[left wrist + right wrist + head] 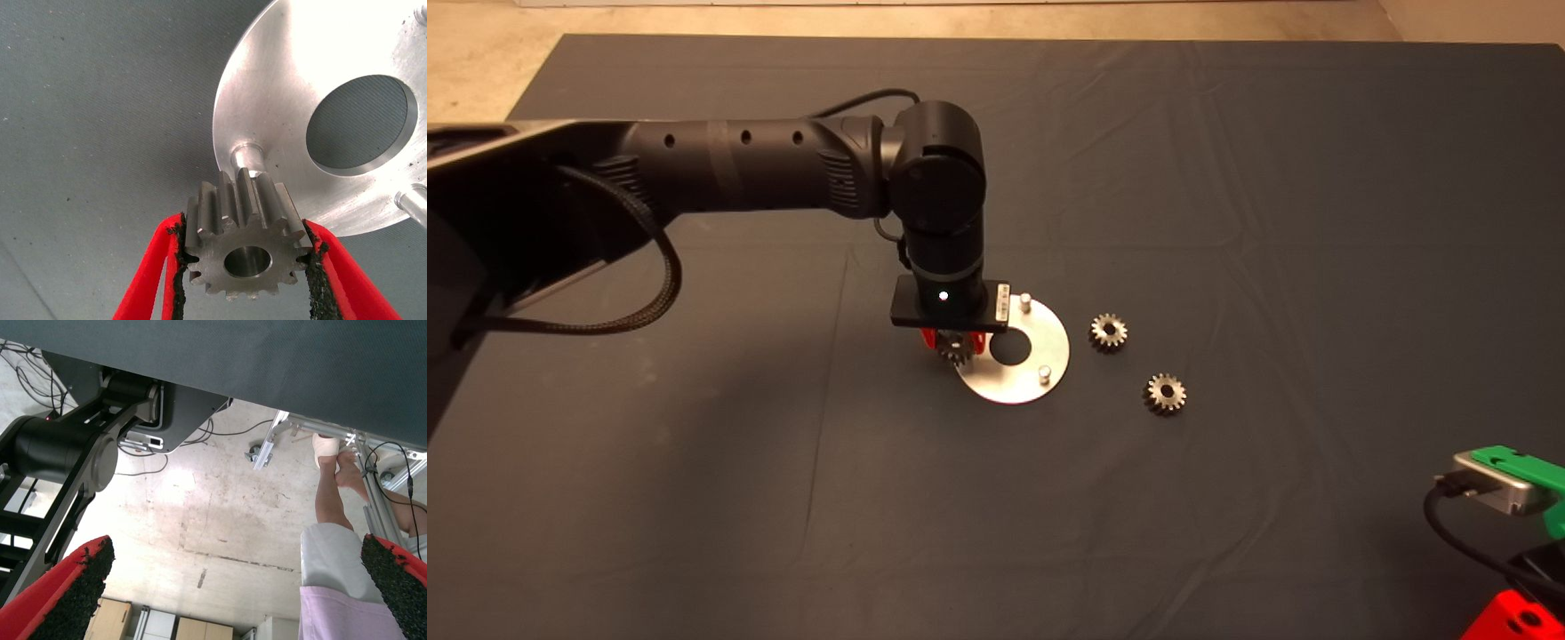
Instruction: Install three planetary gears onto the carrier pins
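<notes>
A planetary gear (241,248) is held clamped between the two red fingers (155,277) of the left gripper (955,343), gripped by its toothed flanks so that its round centre hole is left free, which suits it to being slid down over a post; it is carried over the edge of the disc (1049,342) that faces the mat's left side, just beside one carrier pin (247,159) and, as far as can be judged, not yet threaded onto it. The disc is laid flat near the middle of the mat (783,498), presumably so that its posts stand upright to receive the gears from above. Three pins are counted in all: the one by the held gear, a second (1026,302) on the part of the disc toward the mat's far edge, and a third (1045,373) on the part toward the near edge; all three appear bare. Three gears are counted: the one in the grip, and two lying flat on the mat beside the disc toward the right edge, one (1108,332) near the disc and the other (1165,393) a little further toward the near right corner, both within easy reach for later steps. The right gripper (1525,533) is parked at the mat's near right corner, its fingers spread apart and empty; beyond them the floor and a person's legs (333,520) are seen
</notes>
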